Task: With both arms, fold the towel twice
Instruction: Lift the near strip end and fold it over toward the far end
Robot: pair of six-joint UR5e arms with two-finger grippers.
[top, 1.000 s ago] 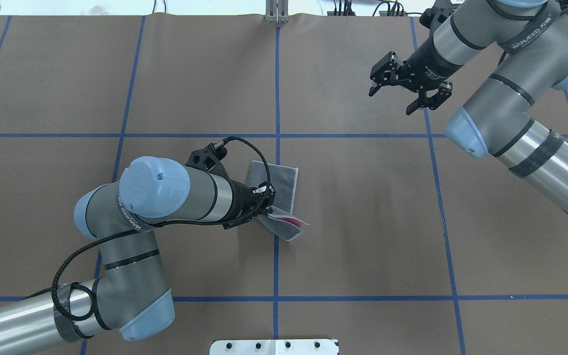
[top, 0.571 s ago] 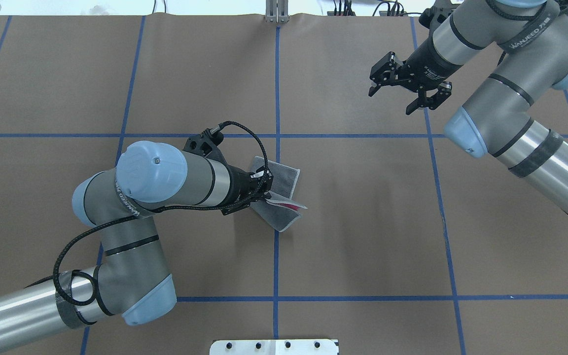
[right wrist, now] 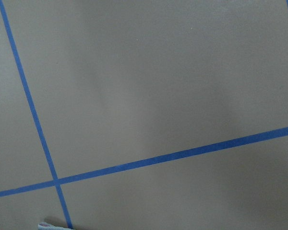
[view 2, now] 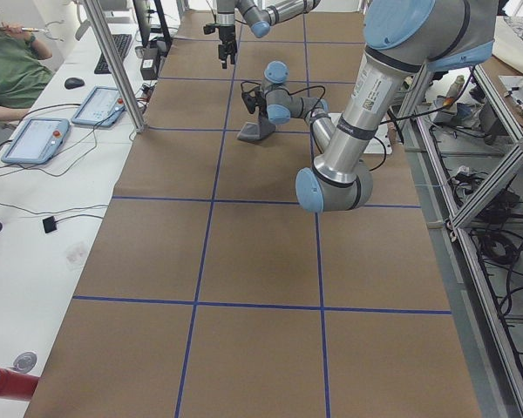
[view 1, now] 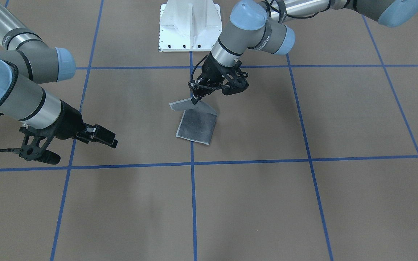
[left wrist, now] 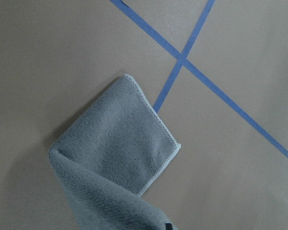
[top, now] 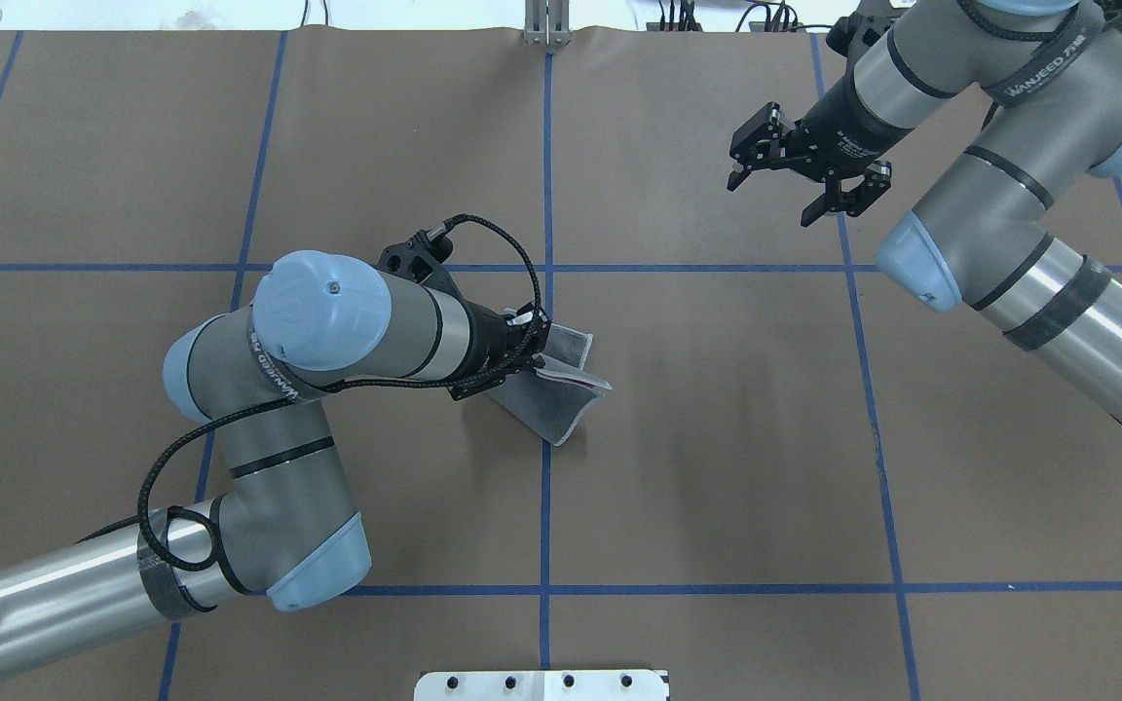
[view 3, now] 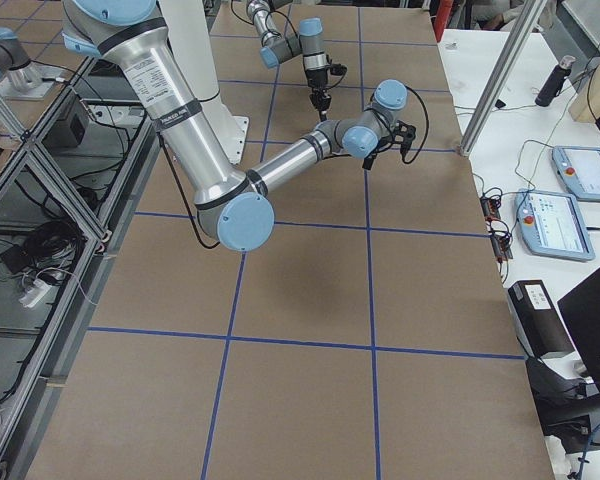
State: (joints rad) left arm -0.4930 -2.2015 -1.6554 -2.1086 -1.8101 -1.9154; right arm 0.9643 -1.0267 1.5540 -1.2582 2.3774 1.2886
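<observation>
Left-end camera: I'm holding my left arm (view 2: 363, 104) bent down over the grey towel (view 2: 256, 133).
My right arm (view 2: 283, 9) is hanging farther off above the brown table (view 2: 261, 261); an operator (view 2: 9, 74) in green is sitting alongside.

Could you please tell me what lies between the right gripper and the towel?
Only bare brown table cover, crossed by one blue tape line. The overhead view shows it, with the right gripper open and well apart from the towel.

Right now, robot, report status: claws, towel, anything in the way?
Left claw shut on towel, one edge raised. Right claw open, empty, off to the side. Towel's other part flat, grey up. No obstruction seen.
</observation>
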